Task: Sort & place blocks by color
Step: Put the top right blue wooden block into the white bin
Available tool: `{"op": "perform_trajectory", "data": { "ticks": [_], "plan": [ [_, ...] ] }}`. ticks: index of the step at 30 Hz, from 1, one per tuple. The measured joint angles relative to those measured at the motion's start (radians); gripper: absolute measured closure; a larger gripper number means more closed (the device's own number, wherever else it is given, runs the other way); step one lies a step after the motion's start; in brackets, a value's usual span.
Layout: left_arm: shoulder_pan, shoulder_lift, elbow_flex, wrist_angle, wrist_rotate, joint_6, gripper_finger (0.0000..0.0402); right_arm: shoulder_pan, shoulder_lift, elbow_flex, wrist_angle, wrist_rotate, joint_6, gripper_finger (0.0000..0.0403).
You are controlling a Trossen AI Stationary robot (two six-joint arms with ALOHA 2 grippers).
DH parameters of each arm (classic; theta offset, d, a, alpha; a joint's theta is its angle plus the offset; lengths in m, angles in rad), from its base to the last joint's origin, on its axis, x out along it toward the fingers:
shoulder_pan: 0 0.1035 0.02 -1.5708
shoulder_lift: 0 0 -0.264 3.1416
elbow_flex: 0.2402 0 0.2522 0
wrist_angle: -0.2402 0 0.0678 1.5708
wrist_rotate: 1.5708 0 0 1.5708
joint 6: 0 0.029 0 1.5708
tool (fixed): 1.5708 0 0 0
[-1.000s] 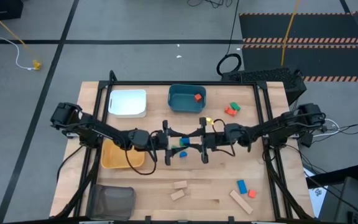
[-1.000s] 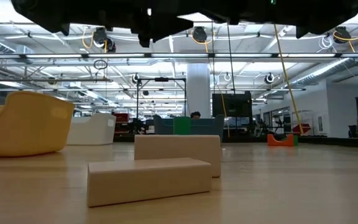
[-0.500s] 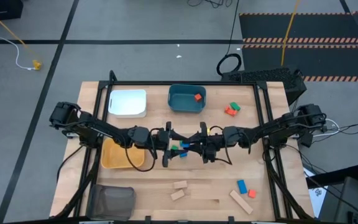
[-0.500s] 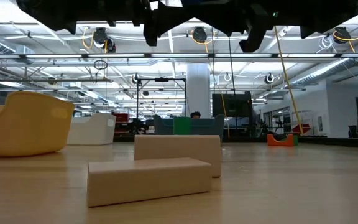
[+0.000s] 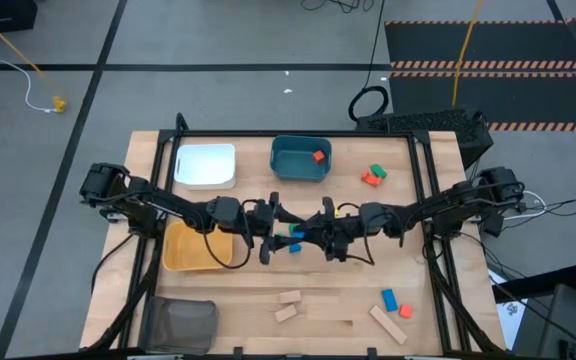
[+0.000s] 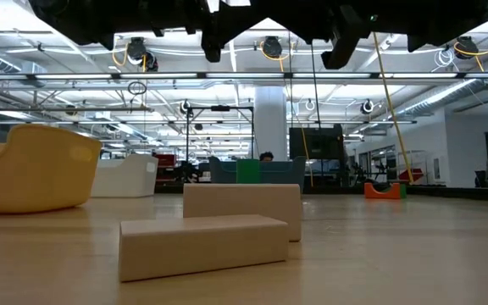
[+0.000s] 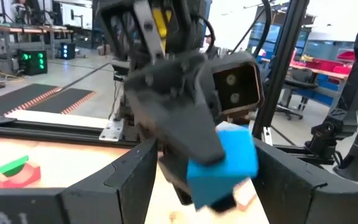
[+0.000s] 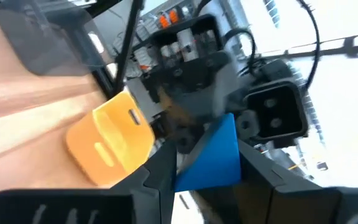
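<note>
A blue block (image 8: 211,155) is held above the table's middle, in my right gripper (image 8: 207,163), which is shut on it. My left gripper (image 7: 202,152) faces it from the left, open. Its fingers stand on either side of the blue block (image 7: 225,163), and I cannot tell whether they touch it. In the high view the two grippers (image 5: 271,232) (image 5: 318,232) meet tip to tip, with blue (image 5: 294,246) showing between them. A green block (image 5: 290,232) lies below them on the table. My right gripper pinches the blue block by two opposite faces (image 8: 229,163) between its two fingers. The fingers come in roughly level from the table's right. The block is lifted clear of the table.
At the far edge are a white tray (image 5: 205,165) and a teal tray (image 5: 286,160) holding a red block (image 5: 318,156). A yellow tray (image 5: 190,255) sits under the left arm, a mesh bin (image 5: 180,322) near-left. Red and green blocks (image 5: 373,176) lie far-right, tan blocks (image 5: 288,305) and others (image 5: 393,305) near.
My left gripper has barely moved, staying close to the right gripper and the blue block. My right gripper has rolled about its own axis while keeping the block. My right gripper's fingers are still at the low view's upper edge.
</note>
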Motion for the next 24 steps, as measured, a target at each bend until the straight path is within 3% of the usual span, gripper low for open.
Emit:
{"op": "perform_trajectory", "data": {
  "ticks": [20, 24],
  "plan": [
    [0.002, 0.000, 0.004, -0.002, -0.001, 0.006, 0.0160, 0.000, -0.001, 0.000, 0.014, -0.003, -0.090, 0.0295],
    [0.003, 0.000, 0.022, -0.003, 0.046, 0.037, 0.0166, 0.001, -0.001, 0.000, 0.019, -0.006, -0.095, 0.0294]
  ]
}}
